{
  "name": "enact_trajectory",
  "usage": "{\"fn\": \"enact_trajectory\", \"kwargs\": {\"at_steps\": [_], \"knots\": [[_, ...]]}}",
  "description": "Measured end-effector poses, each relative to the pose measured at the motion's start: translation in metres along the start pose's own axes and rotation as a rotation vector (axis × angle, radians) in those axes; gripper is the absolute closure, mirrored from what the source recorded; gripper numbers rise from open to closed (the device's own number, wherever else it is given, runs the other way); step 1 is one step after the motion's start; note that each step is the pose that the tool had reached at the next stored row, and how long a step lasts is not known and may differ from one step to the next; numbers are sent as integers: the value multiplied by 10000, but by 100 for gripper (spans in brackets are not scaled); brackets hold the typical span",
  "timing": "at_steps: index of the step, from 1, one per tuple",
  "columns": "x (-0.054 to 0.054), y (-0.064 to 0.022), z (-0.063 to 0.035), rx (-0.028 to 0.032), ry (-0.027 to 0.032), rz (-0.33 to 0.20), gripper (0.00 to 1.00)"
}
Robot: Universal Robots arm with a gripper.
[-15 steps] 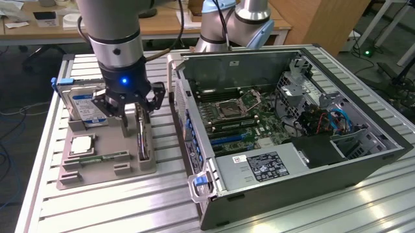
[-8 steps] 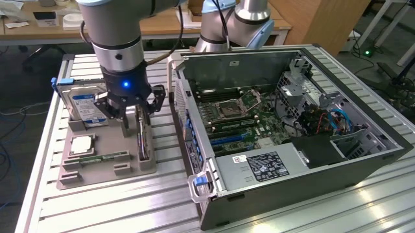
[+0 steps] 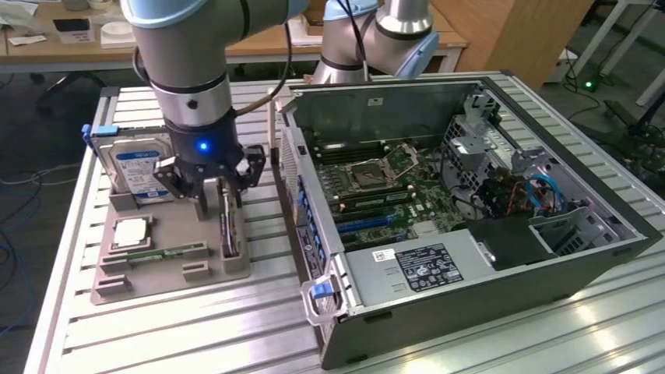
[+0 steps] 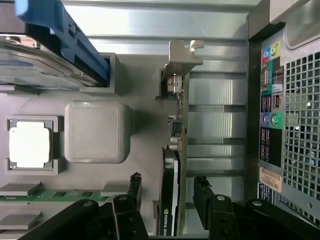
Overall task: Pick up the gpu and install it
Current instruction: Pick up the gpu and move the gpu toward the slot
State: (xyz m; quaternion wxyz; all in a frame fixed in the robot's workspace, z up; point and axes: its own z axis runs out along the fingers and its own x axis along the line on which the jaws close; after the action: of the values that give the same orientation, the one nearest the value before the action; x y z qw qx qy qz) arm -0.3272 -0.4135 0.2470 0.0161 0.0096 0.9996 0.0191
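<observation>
Over the tray [image 3: 146, 284], we hold our gripper [image 4: 167, 179] with fingers [image 4: 133, 190] spread wide on either side of the gpu [image 4: 170, 210], which stands on edge in its slot, apparently so both faces can be clamped.

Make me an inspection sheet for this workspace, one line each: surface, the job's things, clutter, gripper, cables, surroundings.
Surface: slatted metal table carrying a grey parts holder and an open computer case.
Job's things: gpu stands on edge in the holder, not yet in the case.
Clutter: hard drive, processor chip and memory strip, all in the holder.
Gripper: gripper open, one finger on each side of the gpu, with gaps showing.
Cables: blue cables inside the case; black cable by the arm.
Surroundings: wooden desks behind the table.
</observation>
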Motion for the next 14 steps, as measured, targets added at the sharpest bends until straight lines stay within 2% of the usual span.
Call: {"fn": "enact_trajectory", "kwargs": {"at_steps": [14], "knots": [[-10,-22,164,19,-45,584,45]]}}
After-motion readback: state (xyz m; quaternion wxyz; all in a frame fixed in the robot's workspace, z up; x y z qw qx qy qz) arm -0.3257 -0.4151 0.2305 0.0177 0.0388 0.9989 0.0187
